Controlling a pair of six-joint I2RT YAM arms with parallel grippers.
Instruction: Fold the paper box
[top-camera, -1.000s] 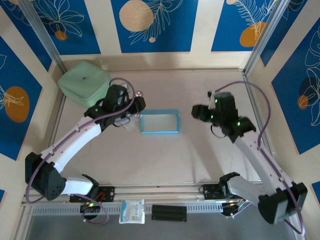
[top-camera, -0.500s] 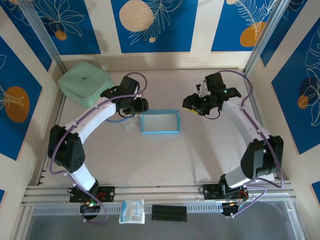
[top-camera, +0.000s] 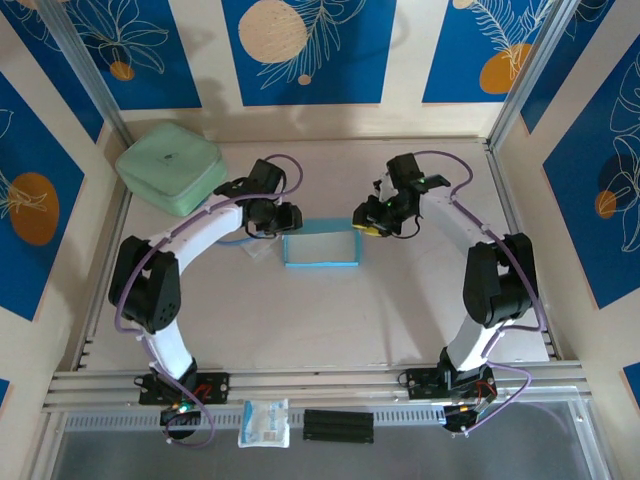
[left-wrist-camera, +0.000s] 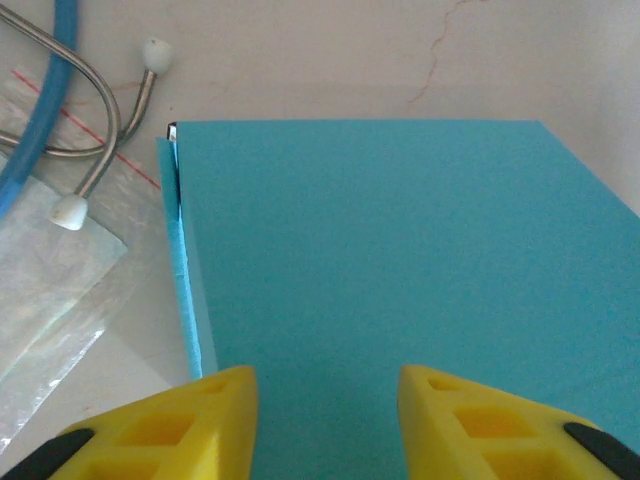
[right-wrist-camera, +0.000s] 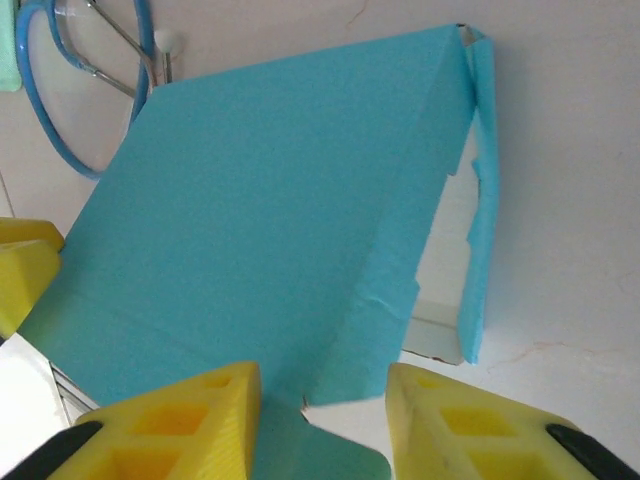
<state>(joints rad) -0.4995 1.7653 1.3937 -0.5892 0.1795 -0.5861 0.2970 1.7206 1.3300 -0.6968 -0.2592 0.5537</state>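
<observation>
left arm arched inward — left gripper (top-camera: 285, 215) half-open at 10 o'clock corner of paper box (top-camera: 320, 247) | right arm likewise — right gripper (top-camera: 365, 222) half-open at 2 o'clock corner | hold unclear

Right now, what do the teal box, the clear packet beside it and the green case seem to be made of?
The paper box: thin matte card, judging by sharp creases and a ragged edge. The packet: clear glossy plastic film; it wrinkles and the table shows through. The case: smooth mint-green shell, perhaps fabric or moulded plastic; too far to tell.
</observation>
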